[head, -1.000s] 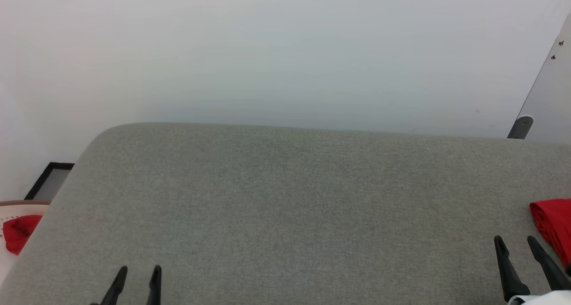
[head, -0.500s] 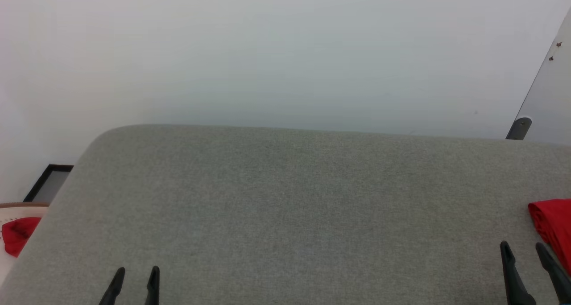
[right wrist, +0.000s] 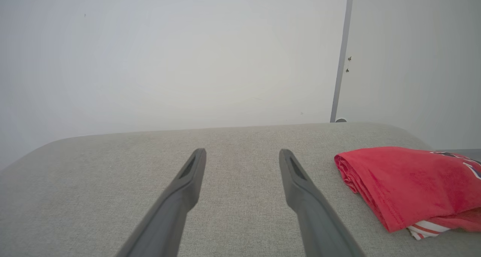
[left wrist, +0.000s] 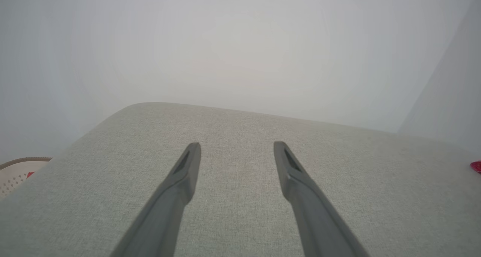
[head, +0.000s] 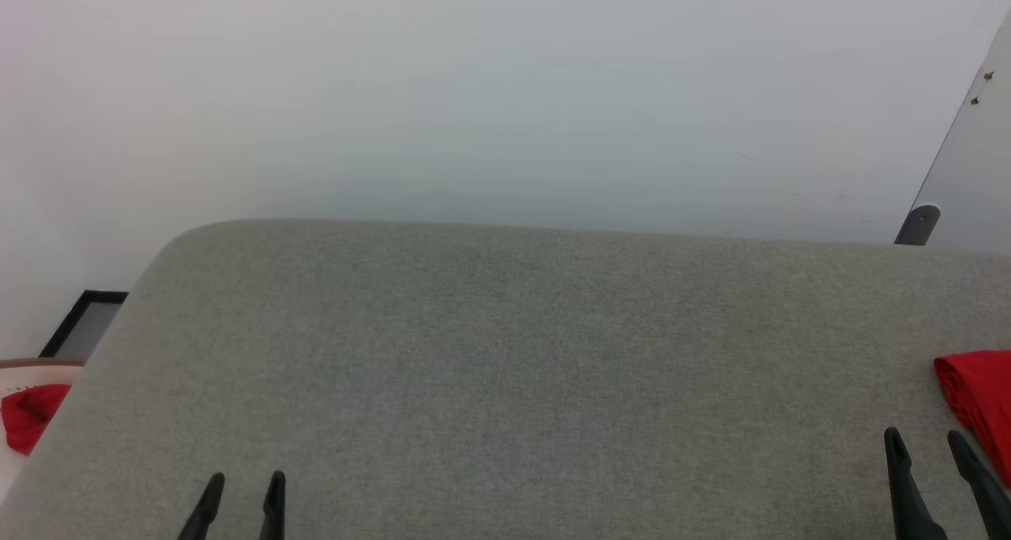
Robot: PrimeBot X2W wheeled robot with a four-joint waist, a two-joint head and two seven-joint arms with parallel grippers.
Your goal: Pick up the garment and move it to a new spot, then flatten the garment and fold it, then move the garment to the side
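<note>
Nearest, the left gripper (head: 243, 481) and the right gripper (head: 922, 439) hover over the grey cushion (head: 505, 350). Each has its two dark fingers spread apart with nothing between them. Just to the right of the right gripper lies the garment (right wrist: 406, 182), folded into a red bundle on the cushion's right end. Its rounded folded edge faces left toward the fingers, and its long axis runs rightward out of frame. Striped trim peeks out underneath on the near side. Beyond the cushion stands a pale wall (head: 505, 90).
</note>
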